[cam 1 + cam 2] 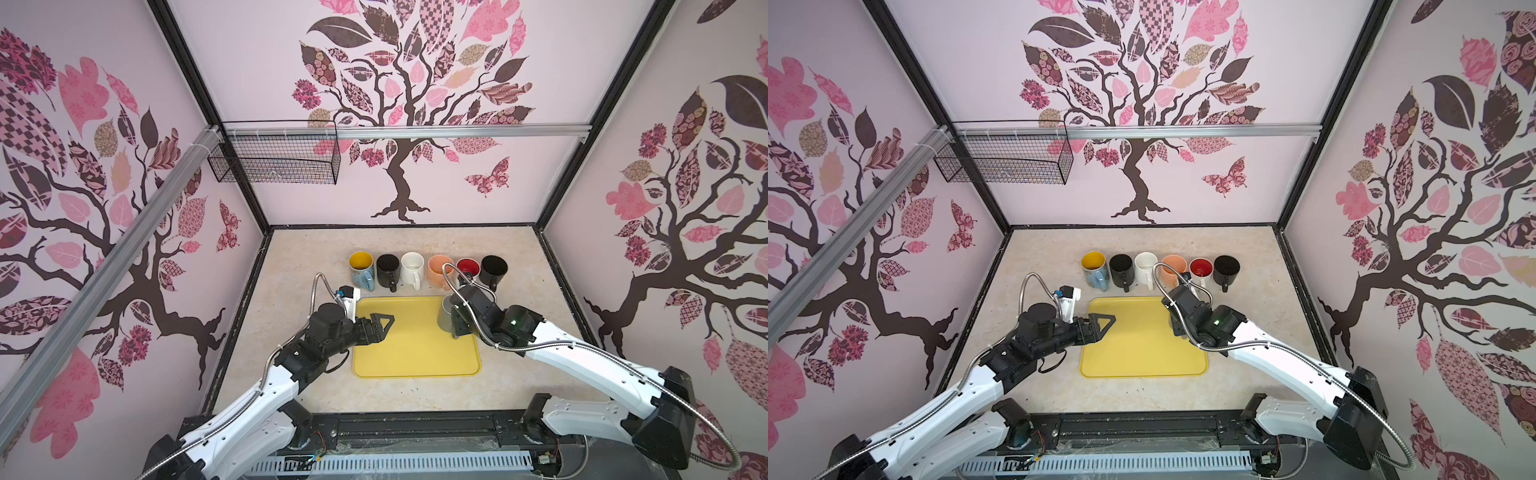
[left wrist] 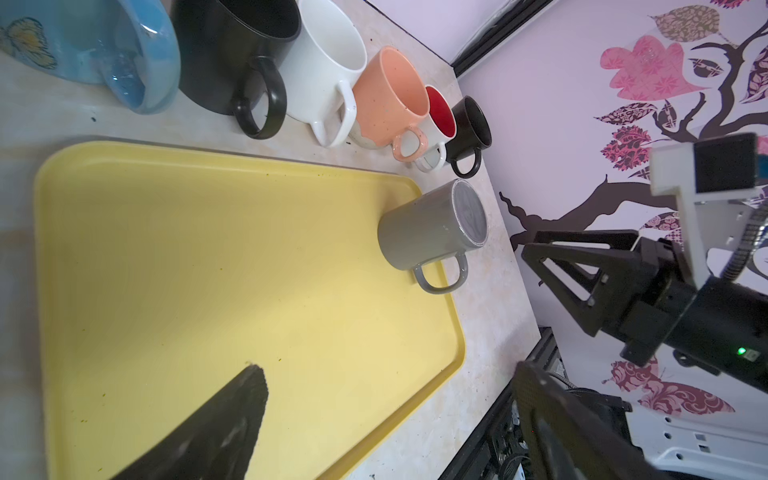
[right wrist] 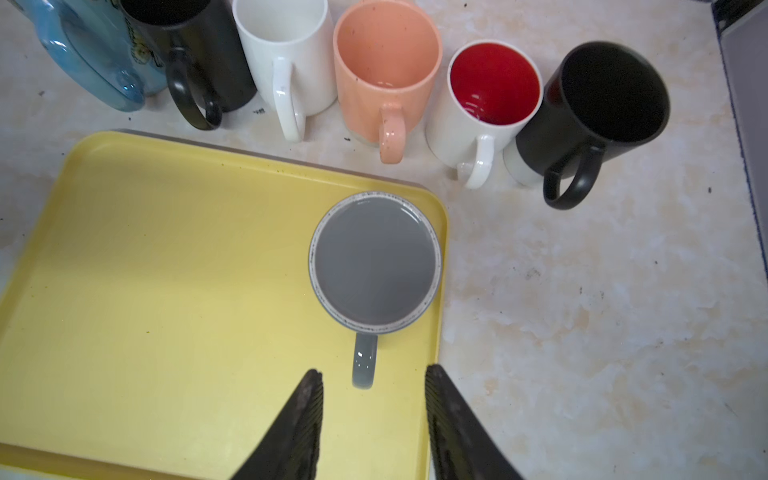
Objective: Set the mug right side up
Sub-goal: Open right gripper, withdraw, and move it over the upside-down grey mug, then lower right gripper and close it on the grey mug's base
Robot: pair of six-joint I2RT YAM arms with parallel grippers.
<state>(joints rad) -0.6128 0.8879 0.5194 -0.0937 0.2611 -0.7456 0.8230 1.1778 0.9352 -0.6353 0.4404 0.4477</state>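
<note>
Operator: Where is the grey mug (image 3: 376,259)?

Spotter: In the far right corner of your yellow tray (image 3: 166,291), mouth down and flat base up, so it is not yet turned. In a top view you get only a slice of it (image 1: 445,316) beside your right arm. Its handle (image 3: 365,361) points back toward the robot's base.

Operator: And my right gripper (image 3: 372,370)?

Spotter: It hangs over the mug's handle side, its fingers parted by a moderate gap and gripping nothing. In the right wrist view the handle's end shows inside that gap, but neither finger touches it (the left wrist view shows the gripper (image 2: 536,249) apart from the mug (image 2: 424,232)).

Operator: The other side?

Spotter: Your left gripper (image 1: 384,328) is spread wide over the tray's left part and holds nothing. It is well apart from the mug in both top views (image 1: 1104,326).

Operator: What else is on the table (image 1: 316,386)?

Spotter: A row of six upright mugs (image 1: 412,266) stands just behind the tray, handles toward the robot's base. From left to right they are blue, black, white, peach, red-lined and black. Your grey one stands just in front of the peach and red-lined pair.
</note>
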